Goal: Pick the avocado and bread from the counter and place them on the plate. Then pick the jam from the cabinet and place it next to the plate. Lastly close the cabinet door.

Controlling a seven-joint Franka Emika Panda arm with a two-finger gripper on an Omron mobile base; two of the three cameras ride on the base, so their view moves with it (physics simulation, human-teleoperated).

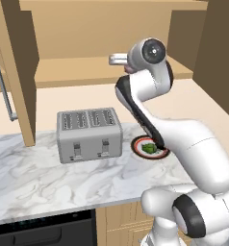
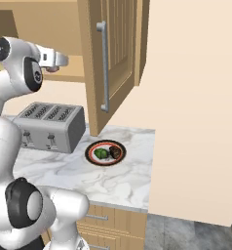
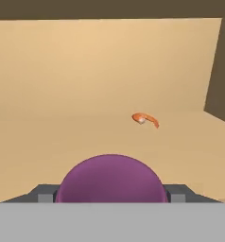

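Inside tan wooden cabinet [image 3: 109, 71]: claw [image 3: 109, 196] clamps round glossy purple jam [image 3: 109, 179].

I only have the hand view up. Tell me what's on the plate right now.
Observer: The plate on the counter holds the avocado and the bread.
Operator: Report where the hand is in the room.
Observer: The gripper is up inside the cabinet, closed around the jam.
Operator: Give me the door state.
Observer: The cabinet door stands open above the plate.
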